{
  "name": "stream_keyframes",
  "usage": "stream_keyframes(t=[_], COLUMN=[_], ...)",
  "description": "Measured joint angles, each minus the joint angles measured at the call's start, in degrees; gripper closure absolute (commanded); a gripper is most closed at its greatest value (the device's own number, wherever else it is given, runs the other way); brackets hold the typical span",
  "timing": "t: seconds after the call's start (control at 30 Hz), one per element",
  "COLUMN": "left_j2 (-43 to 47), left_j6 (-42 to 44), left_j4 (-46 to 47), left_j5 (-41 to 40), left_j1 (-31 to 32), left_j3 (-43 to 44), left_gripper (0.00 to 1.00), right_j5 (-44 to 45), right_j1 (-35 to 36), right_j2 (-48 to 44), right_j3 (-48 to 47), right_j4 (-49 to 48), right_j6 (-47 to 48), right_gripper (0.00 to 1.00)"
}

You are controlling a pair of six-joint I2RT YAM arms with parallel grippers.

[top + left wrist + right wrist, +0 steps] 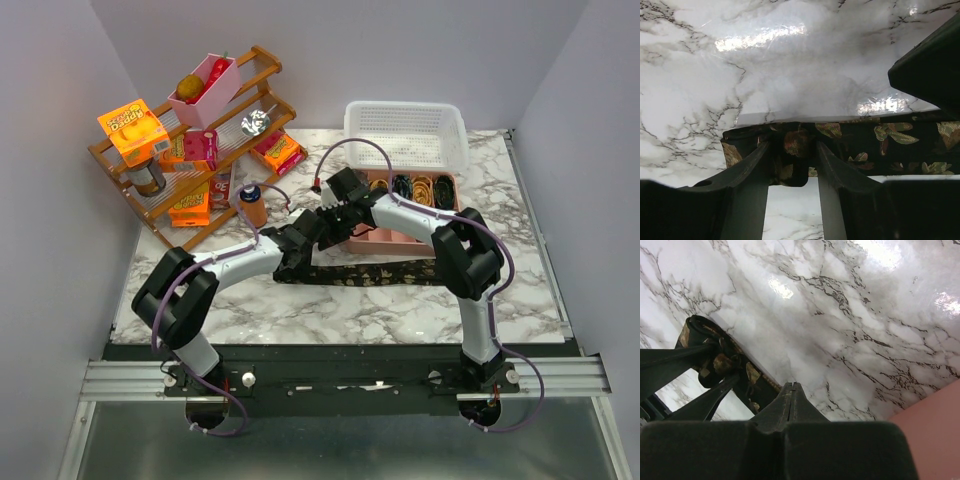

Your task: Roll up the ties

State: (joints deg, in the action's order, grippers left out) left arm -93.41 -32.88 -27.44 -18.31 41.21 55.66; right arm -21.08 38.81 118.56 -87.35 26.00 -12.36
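Marble (790, 60), tie (865, 145) seemingly inside left tool (794, 150)

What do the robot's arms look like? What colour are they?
The left arm and the right arm are white tubes joined by chunky black joints. A thin purple cable loops along each. The left gripper and the right gripper each end in two dark, pointed fingers.

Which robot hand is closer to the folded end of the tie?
Left. The left gripper has its fingers either side of the folded end of the tie; the right gripper, shut, sits beside the tie's edge, a little farther along.
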Motion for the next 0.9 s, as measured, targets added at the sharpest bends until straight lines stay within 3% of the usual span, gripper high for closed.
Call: stream_keyframes(t=[0.2, 0.27, 0.37, 0.57, 0.77, 0.9], left_j2=[0.9, 1.4, 3.0, 9.0, 17.3, 21.6], left_j6=[-0.2, -0.3, -0.5, -0.5, -1.8, -3.8], left_j4=[2.6, 2.9, 3.1, 3.7, 8.1, 13.3], left_j5=[2.0, 2.8, 3.8, 5.2, 11.9, 19.9], left_j1=[-0.2, -0.2, -0.3, -2.8, -12.2, -20.1], left_j3=[-1.1, -1.4, -1.8, -3.1, -10.2, -16.8], left_gripper=[0.48, 0.34, 0.26, 0.25, 0.22, 0.14], right_j5=[-0.3, -0.7, -1.5, -3.7, -5.8, -7.2], right_j1=[-0.1, -0.1, -0.1, 0.2, 0.5, 1.6], right_j2=[0.0, 0.0, 0.0, -0.1, -0.5, -0.8], right_j3=[0.0, 0.0, 0.0, 0.0, 0.0, 0.0], right_j4=[0.3, 0.3, 0.2, 0.1, -0.6, -0.9], right_j6=[0.0, 0.0, 0.3, 0.7, 0.7, 0.6], right_gripper=[0.99, 0.99, 0.99, 0.99, 0.99, 0.99])
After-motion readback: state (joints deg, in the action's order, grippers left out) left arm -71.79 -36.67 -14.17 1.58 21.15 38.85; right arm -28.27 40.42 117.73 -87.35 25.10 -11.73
